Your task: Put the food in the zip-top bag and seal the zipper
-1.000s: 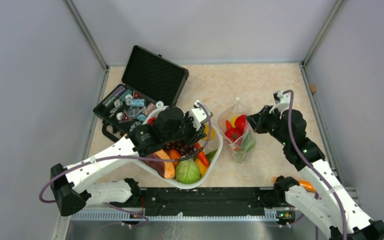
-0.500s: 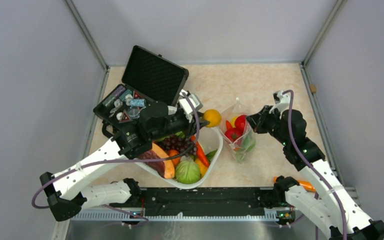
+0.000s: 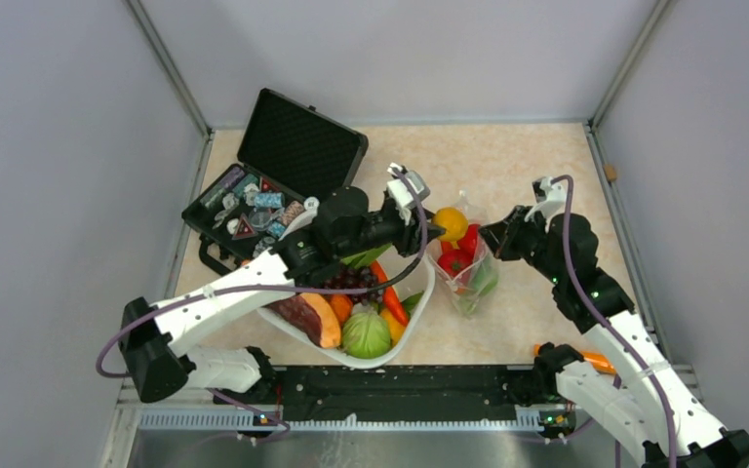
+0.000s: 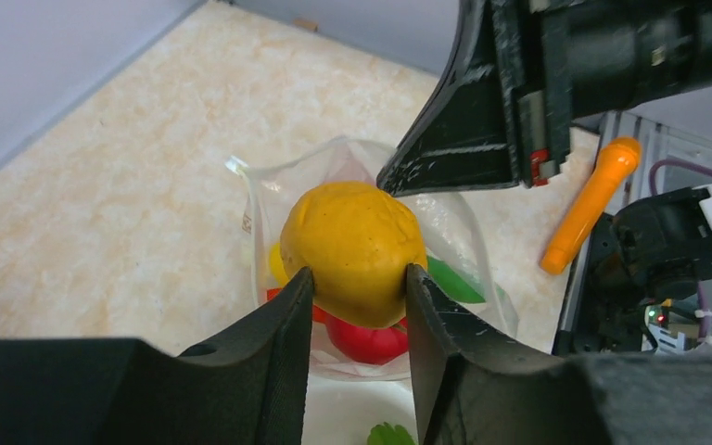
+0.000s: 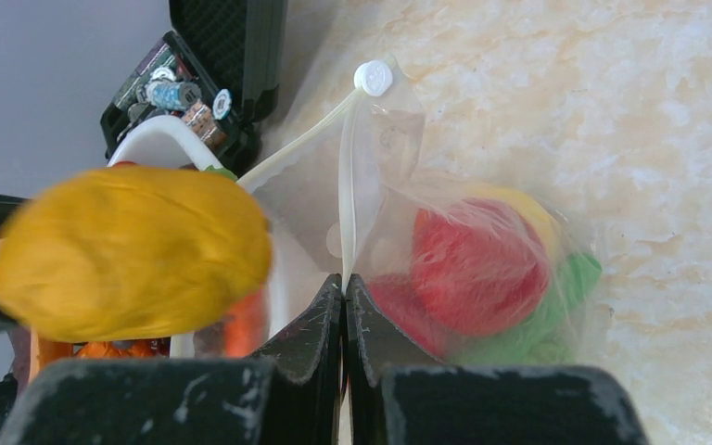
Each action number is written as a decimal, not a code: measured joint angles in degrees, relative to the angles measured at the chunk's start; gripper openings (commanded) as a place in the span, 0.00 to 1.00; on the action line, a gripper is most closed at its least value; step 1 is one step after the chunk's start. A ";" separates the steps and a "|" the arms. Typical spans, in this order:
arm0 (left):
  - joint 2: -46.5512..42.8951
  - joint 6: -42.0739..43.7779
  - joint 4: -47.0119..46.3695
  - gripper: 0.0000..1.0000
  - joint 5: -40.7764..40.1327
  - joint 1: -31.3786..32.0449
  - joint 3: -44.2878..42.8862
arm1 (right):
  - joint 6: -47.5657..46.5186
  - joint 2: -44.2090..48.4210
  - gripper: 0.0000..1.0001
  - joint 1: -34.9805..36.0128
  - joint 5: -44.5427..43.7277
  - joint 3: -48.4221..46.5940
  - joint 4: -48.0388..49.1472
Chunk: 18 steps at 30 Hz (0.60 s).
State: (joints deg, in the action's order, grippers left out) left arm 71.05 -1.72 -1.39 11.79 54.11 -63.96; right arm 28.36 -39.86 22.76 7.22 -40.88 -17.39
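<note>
Table point(image 3: 532, 161): basket point(image 3: 425, 297), case point(image 3: 302, 146), bag point(image 3: 472, 291)

Crinkly clear plastic bag point(image 4: 261, 197), matt dimpled lemon point(image 4: 352, 246), smooth tabletop point(image 4: 130, 167)

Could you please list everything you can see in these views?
yellow-orange fruit: one, yellow-orange, in the left gripper, over the bag.
zip-top bag: one, clear, right of the basket, holding red, yellow and green food.
basket: one, white, front centre, full of toy produce.
case: one, black, open, back left.
orange piece: one, orange, by the right arm's base.
left gripper: letting go of the fruit.
right gripper: pinching the bag's edge.
</note>
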 measured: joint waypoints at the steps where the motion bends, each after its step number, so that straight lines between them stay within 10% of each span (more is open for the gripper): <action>1: 1.36 -0.24 -0.04 0.59 -0.31 0.00 0.00 | 0.02 0.07 0.00 0.00 0.04 0.00 -0.02; 18: -0.13 -1.44 1.33 0.93 -1.68 0.00 0.85 | -0.11 5.75 0.00 0.00 0.31 -1.03 -1.11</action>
State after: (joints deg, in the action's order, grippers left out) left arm 70.91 -3.16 -0.05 10.11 54.11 -63.11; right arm 28.25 -34.11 22.76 7.53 -41.91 -18.50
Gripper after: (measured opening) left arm 0.816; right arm 0.004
